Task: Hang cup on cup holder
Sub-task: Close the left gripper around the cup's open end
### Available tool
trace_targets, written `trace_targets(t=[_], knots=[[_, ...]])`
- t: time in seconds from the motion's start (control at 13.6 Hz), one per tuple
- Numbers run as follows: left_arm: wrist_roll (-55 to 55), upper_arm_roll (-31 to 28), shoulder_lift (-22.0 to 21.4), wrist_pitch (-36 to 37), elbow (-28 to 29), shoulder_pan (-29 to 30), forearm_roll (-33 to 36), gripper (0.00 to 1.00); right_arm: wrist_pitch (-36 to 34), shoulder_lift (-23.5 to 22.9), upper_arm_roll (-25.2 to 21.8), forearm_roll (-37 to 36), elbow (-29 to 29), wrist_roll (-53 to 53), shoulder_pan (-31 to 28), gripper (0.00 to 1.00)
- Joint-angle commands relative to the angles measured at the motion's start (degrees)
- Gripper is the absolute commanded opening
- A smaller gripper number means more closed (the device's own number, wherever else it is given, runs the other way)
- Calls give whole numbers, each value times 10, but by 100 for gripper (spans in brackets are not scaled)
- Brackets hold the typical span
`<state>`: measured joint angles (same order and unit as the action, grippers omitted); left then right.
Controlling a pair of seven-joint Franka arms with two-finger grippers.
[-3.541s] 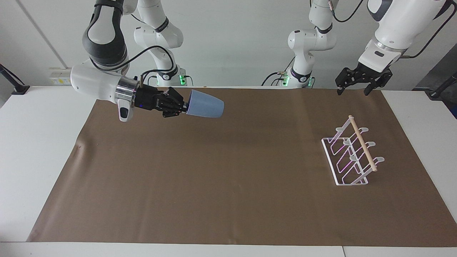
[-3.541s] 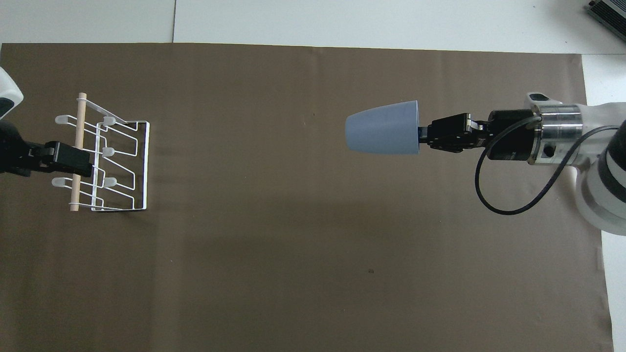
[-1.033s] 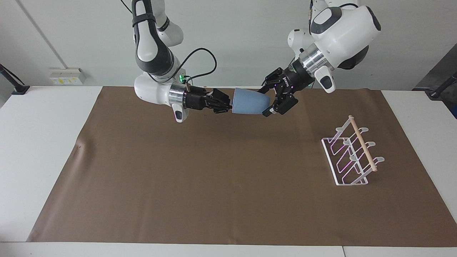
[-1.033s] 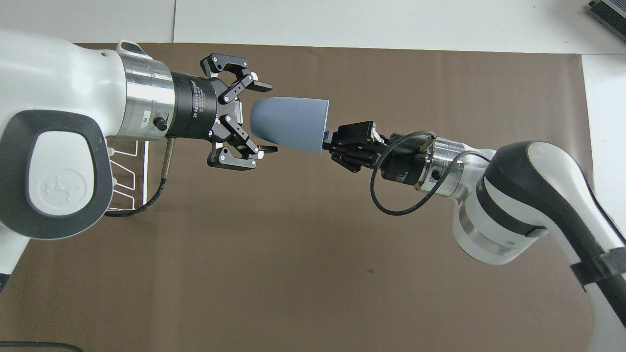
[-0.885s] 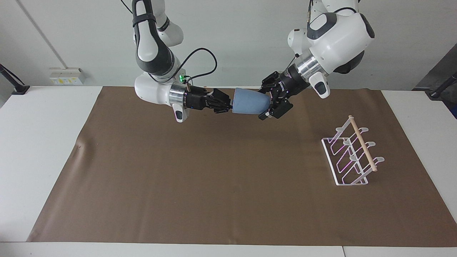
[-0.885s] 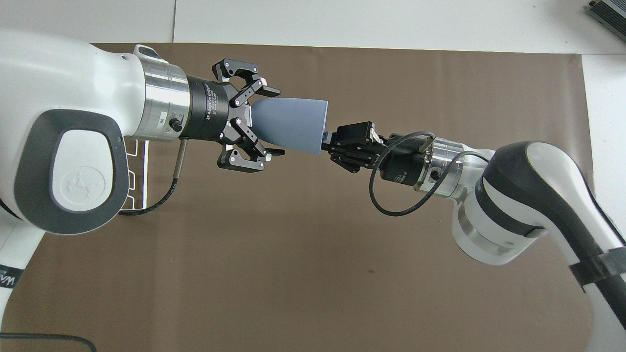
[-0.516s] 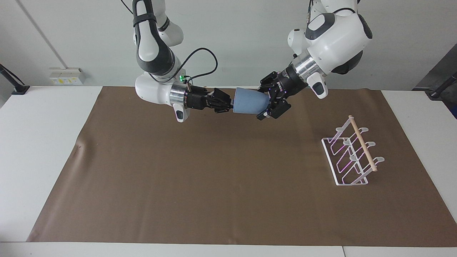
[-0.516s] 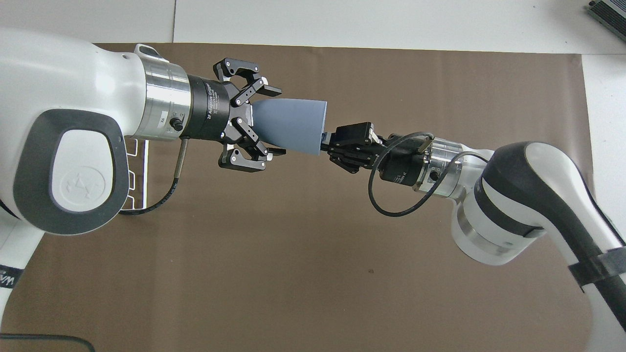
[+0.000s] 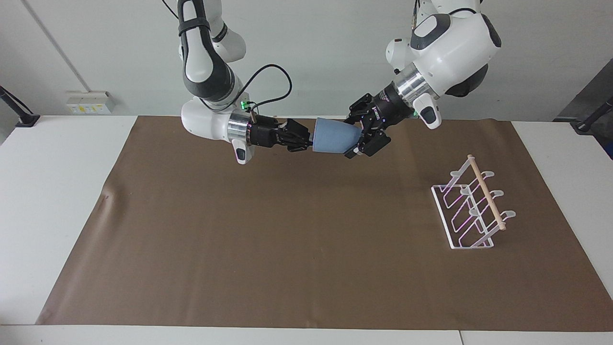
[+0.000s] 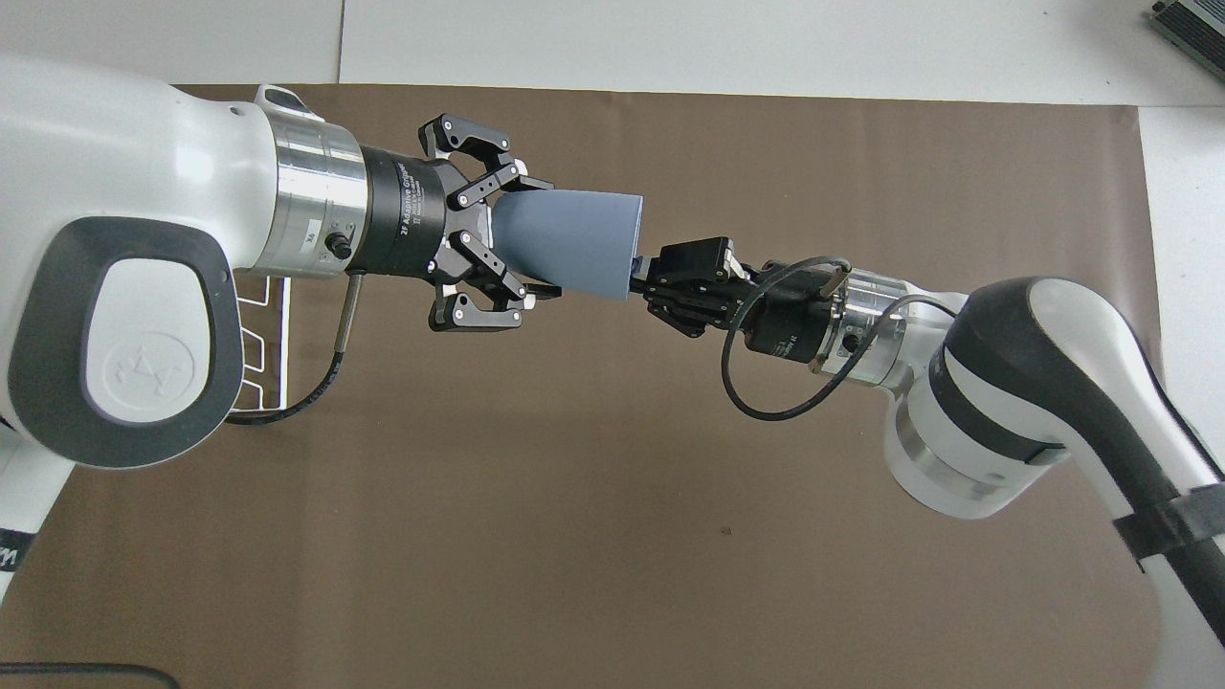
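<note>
Mid-handover at upper centre of the frame, our right gripper (image 9: 306, 139) pinches the cup (image 9: 334, 137) rim while our left gripper (image 9: 358, 139) closes around its base; we should confirm that grip before releasing toward the holder (image 9: 471, 207).

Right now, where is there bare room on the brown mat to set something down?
The brown paper mat lies bare from below the light-blue tapered cup to its edge farthest from the robots. Only the white wire cup holder crowds the left arm's end.
</note>
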<state>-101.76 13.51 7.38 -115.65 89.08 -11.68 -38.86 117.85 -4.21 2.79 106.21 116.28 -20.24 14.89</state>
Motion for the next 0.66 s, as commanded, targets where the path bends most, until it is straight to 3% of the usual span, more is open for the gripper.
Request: trace_targets(t=[0.0,0.59], knots=[[-12,-4,-10,10,0,-2,9,0,6,8,1,15,8,-10,4,0],[-9,-8,-15,14,3,-1,10,0,26,3,1,13,3,-9,5,0]])
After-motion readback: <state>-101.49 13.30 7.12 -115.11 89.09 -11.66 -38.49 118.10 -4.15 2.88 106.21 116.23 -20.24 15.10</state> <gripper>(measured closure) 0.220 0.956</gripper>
